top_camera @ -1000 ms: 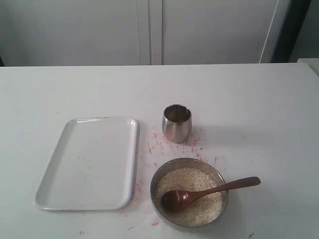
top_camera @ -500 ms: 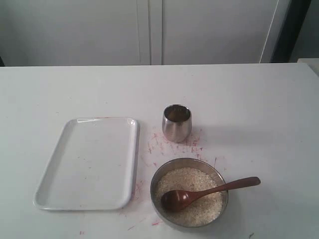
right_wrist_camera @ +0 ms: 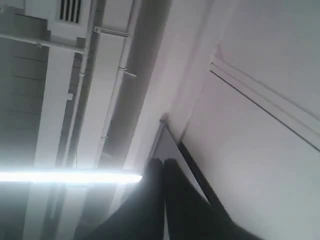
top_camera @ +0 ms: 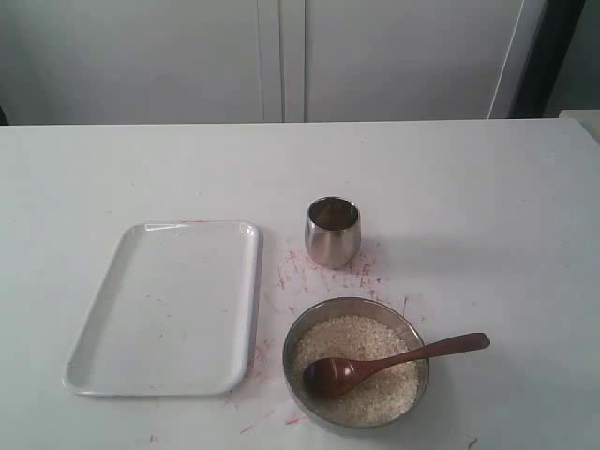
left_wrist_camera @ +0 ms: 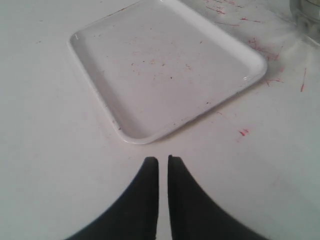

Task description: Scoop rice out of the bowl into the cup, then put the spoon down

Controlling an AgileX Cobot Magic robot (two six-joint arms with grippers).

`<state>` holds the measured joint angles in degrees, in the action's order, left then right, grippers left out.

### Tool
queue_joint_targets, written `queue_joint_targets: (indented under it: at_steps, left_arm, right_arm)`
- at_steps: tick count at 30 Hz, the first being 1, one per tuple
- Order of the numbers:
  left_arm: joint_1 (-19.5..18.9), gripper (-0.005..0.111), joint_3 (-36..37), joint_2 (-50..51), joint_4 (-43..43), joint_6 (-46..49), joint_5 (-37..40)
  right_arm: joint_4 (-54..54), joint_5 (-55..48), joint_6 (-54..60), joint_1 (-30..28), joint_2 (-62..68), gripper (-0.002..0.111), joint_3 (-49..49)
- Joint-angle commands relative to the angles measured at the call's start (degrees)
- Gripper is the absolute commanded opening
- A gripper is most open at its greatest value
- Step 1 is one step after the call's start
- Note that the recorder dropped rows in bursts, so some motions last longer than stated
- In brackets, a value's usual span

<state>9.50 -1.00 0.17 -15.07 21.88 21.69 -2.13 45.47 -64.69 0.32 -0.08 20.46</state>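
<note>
Nothing has shifted since the earlier frames. The white desk point(top_camera: 487, 206) runs back to pale cabinet doors point(top_camera: 281, 56) and is flecked with red marks point(top_camera: 300, 277) around the vessels. The white tray point(top_camera: 164, 305) lies on its left part. Right of the tray, the bowl point(top_camera: 357, 301) holds the rice point(top_camera: 375, 394). The spoon point(top_camera: 394, 361) rests its scoop on the grains, with its handle over the right rim. The cup point(top_camera: 332, 239) stands upright behind the bowl. The left hand point(left_wrist_camera: 163, 161), slightly open, hovers near the tray. The right hand point(right_wrist_camera: 162, 162), pressed together, points towards a lit ceiling tube point(right_wrist_camera: 70, 176).
</note>
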Motion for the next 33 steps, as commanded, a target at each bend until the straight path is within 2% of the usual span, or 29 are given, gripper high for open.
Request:
queue_joint_targets:
  at_steps: [1, 4, 8, 18, 27, 33]
  left_arm:
    - [0.4, 0.014, 0.3, -0.2, -0.3, 0.0, 0.2]
    - [0.4, 0.014, 0.3, -0.2, -0.3, 0.0, 0.2]
    - [0.4, 0.014, 0.3, -0.2, -0.3, 0.0, 0.2]
    - [0.4, 0.014, 0.3, -0.2, -0.3, 0.0, 0.2]
    - [0.4, 0.014, 0.3, -0.2, -0.3, 0.0, 0.2]
    - [0.4, 0.014, 0.3, -0.2, -0.3, 0.0, 0.2]
  right_arm:
    - [0.4, -14.2, 10.9, -0.3, 0.1, 0.000, 11.3]
    - [0.4, -28.3, 23.6, -0.3, 0.1, 0.000, 21.1]
    - [0.4, -36.6, 36.9, -0.3, 0.4, 0.000, 31.3]
    - [-0.1, -51.0, 43.8, -0.2, 10.7, 0.000, 52.1]
    - [-0.1, -67.8, 53.5, 3.8, 22.2, 0.000, 68.6]
    - [0.1, -80.5, 61.9, 7.4, 28.4, 0.000, 74.3]
